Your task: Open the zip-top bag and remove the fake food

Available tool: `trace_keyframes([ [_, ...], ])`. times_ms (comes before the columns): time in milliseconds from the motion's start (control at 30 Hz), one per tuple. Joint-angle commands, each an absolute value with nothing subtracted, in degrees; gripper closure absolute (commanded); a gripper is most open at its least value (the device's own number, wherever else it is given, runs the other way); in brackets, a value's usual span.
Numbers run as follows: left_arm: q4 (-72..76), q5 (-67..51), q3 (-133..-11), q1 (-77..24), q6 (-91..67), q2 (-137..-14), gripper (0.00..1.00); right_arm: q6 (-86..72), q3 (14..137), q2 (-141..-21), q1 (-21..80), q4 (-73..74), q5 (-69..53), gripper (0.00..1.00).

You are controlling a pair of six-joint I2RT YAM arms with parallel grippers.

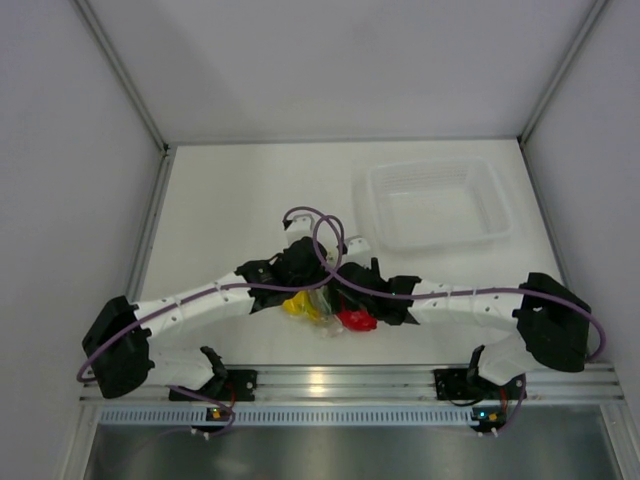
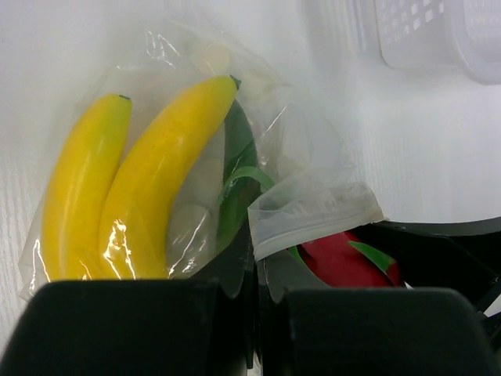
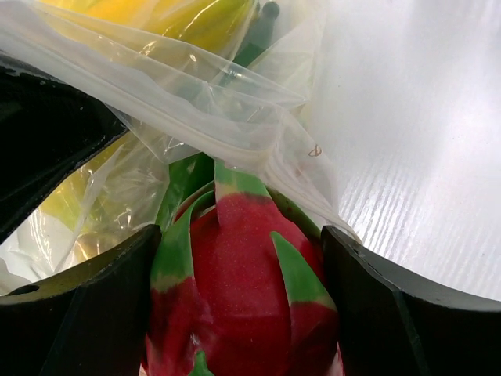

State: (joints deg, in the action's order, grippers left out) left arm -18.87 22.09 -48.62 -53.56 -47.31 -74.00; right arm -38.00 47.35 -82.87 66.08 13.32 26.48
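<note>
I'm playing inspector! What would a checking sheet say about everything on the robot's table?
Surface: white table, no spills seen.
Job's things: clear crinkly zip-top bag lies between the arms. It holds yellow plastic bananas and a small green piece. The red plastic fruit with green leaves pokes out at the bag's mouth.
Clutter: clear rigid plastic tray at the far right, apart from the bag.
Grippers: left gripper shut, seemingly pinching the bag's edge; right gripper closed on the red fruit.
Cables: purple cables loop over the wrists.
Surroundings: grey walls; metal rail along the near edge.
</note>
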Motion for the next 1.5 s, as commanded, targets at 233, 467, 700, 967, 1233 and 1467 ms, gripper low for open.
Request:
trace_keyframes([
  [233, -13.89, 28.13, -46.06, -52.03, -48.60, -73.39, 1.00, -37.70, 59.06, -77.97, 66.01, 11.78, 25.13, 1.00],
  [467, -13.27, 28.48, -45.79, -52.21, -49.04, -73.74, 1.00, -37.62, 60.38, -76.12, 65.48, 12.30, 23.82, 1.00],
  [700, -12.66, 31.19, -43.60, -52.29, -51.58, -72.08, 1.00, -41.56, 52.13, -68.84, 62.23, 6.96, 17.25, 1.00],
  [967, -8.70, 30.41, -40.69, -53.17, -53.17, -70.49, 1.00, -44.04, 50.35, -65.82, 58.45, 5.97, 16.08, 1.00],
  [1233, -8.96, 33.04, -40.87, -53.35, -52.56, -70.05, 1.00, -41.58, 49.92, -64.25, 58.27, 6.24, 11.87, 1.00],
  [1467, -9.05, 34.27, -41.22, -53.26, -54.31, -70.40, 1.00, -34.55, 56.42, -61.53, 57.83, 16.60, 5.01, 1.00],
])
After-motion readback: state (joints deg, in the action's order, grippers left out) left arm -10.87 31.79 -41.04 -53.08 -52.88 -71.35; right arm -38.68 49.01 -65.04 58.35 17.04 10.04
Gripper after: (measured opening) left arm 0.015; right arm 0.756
